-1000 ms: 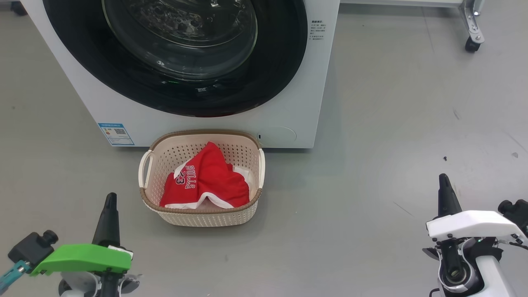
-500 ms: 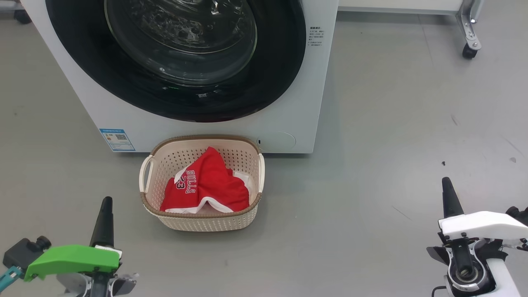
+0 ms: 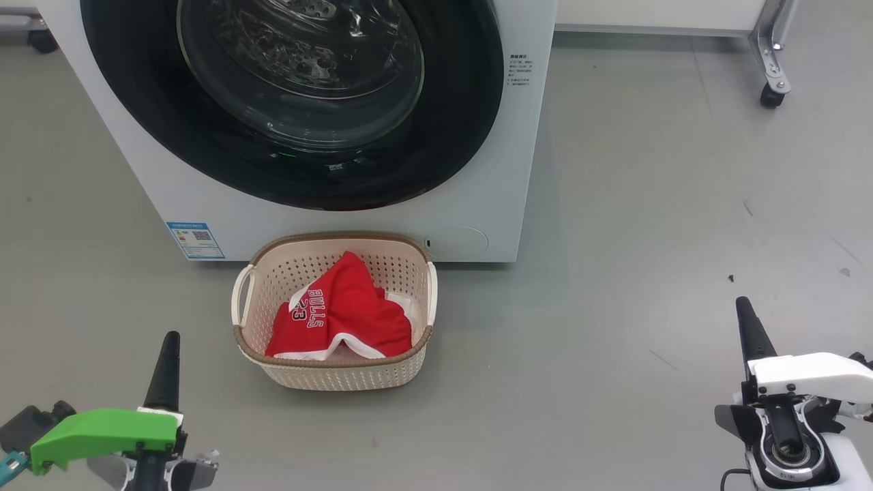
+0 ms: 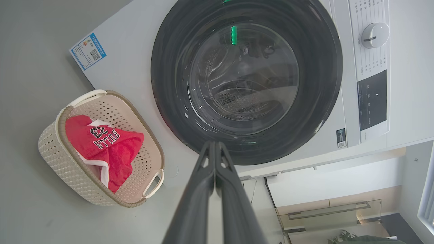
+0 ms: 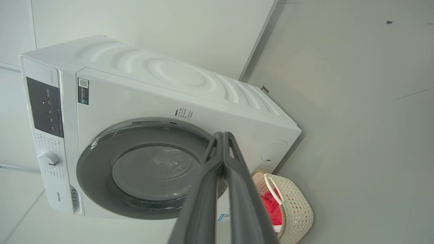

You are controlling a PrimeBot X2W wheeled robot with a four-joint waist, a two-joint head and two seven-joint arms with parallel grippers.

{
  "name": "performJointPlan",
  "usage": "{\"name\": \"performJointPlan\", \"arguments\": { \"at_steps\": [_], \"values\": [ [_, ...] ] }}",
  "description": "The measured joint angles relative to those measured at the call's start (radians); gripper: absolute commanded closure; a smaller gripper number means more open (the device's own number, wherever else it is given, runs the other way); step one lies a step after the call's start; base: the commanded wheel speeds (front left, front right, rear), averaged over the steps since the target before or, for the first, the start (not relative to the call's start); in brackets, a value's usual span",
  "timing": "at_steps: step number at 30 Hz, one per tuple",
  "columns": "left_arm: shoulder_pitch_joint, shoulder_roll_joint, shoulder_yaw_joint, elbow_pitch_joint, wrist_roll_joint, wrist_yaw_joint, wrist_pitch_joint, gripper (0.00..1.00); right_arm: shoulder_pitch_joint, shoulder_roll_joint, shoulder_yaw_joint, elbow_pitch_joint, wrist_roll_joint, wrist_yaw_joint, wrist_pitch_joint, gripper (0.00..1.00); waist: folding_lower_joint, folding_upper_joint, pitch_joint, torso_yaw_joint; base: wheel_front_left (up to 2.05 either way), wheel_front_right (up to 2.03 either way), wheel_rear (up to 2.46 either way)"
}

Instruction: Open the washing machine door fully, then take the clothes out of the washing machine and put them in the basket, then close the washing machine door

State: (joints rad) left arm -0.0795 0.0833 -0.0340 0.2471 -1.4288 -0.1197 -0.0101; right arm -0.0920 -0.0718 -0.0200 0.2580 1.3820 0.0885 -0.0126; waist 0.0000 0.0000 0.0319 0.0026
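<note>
The left tool (image 3: pixel 170 339) hung over the floor (image 3: pixel 614 204) near its lower left corner in the head view. Its 2 dark fingers (image 4: pixel 203 189) were pressed together and pinched nothing, and a green cover sat behind them. It was well apart from the basket (image 3: pixel 327 360).

Above it, a small blue sticker (image 3: pixel 196 240) sat low on the front of the washer (image 3: pixel 525 170). The basket stood upright on the floor just before the washer's lower front; I could not tell whether they touched. The clothes (image 3: pixel 348 307) lay inside the basket: a crumpled red jersey reading "BULLS 23", with white trim and some white fabric under its right side.

Above the basket, the door (image 3: pixel 464 136) was closed flat against the washer's front, its black rim ringing the clear glass bowl. The steel drum showed through the glass. In the left wrist view, a white dial (image 4: pixel 374 35) sat on the control strip beyond the door.

Farther right, the right tool (image 3: pixel 743 305) hung over bare floor near the lower right corner. Its 2 fingers were also pressed together and empty, with a white cover behind them. At the floor's far right edge stood a black caster (image 3: pixel 771 95) on a metal leg.
</note>
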Motion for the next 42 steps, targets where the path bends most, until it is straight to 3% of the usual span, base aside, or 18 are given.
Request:
{"name": "performJointPlan", "arguments": {
  "at_steps": [21, 42],
  "values": [
    [0.0, 0.0, 0.037, 0.02, -0.229, 0.0, 0.062, 1.0, 0.005, -0.009, -0.039, 0.012, 0.277, 0.027, 0.062, 1.0, 0.0, 0.0, -0.029, -0.003, 0.0, 0.0, 0.0],
    [0.0, 0.0, 0.04, 0.027, -0.229, 0.0, 0.062, 1.0, 0.005, -0.009, -0.042, 0.018, 0.28, 0.028, 0.065, 1.0, 0.0, 0.0, -0.029, -0.003, 0.0, 0.0, 0.0]
  ]
}}
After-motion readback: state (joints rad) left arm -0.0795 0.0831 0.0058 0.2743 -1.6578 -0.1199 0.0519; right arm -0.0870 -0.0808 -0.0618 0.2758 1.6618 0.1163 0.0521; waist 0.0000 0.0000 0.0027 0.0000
